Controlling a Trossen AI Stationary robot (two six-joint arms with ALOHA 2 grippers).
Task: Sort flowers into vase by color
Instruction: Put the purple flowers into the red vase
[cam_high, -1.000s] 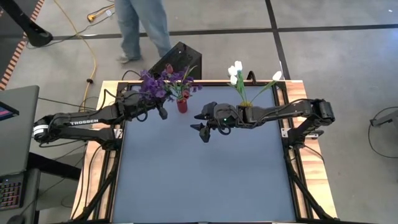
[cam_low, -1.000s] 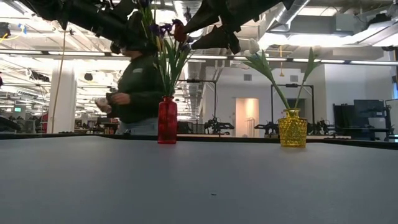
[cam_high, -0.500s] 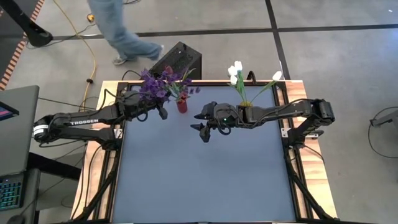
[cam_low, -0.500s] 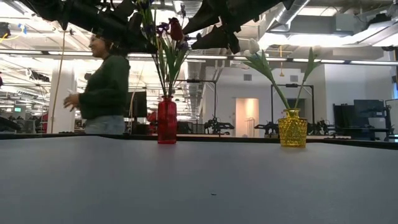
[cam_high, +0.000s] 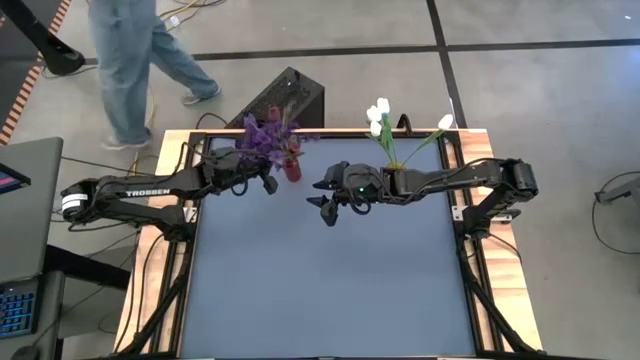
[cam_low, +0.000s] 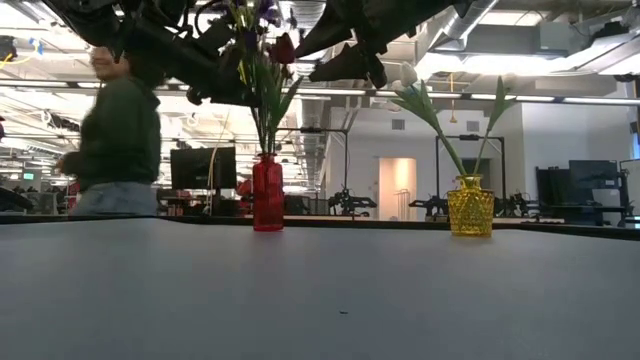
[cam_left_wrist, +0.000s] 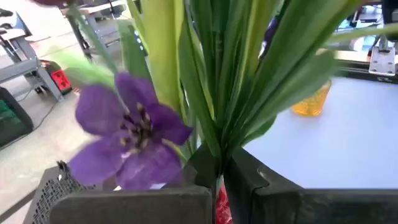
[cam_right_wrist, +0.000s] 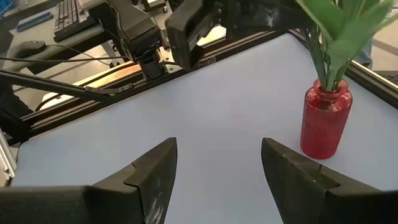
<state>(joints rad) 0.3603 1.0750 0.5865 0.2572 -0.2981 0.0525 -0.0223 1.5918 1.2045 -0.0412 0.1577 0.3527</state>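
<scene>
Check the left gripper (cam_high: 262, 172) above the red vase (cam_high: 291, 170) at the table's (cam_high: 320, 290) far edge; it is clamped on the stems of the purple flowers (cam_high: 262, 138), whose stems reach the vase mouth; the right gripper (cam_high: 322, 196) hangs spread and empty near that vase; the white tulips (cam_high: 378, 113) stand in the yellow vase (cam_low: 469, 207).

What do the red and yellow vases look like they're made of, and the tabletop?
Red vase: looks like translucent coloured glass, glossy and ribbed, though clear plastic can't be ruled out. Yellow vase: amber, translucent, with a dimpled pattern catching light, likely pressed glass or plastic. Tabletop: a flat matte blue-grey sheet with no glare, on a wooden frame.
</scene>
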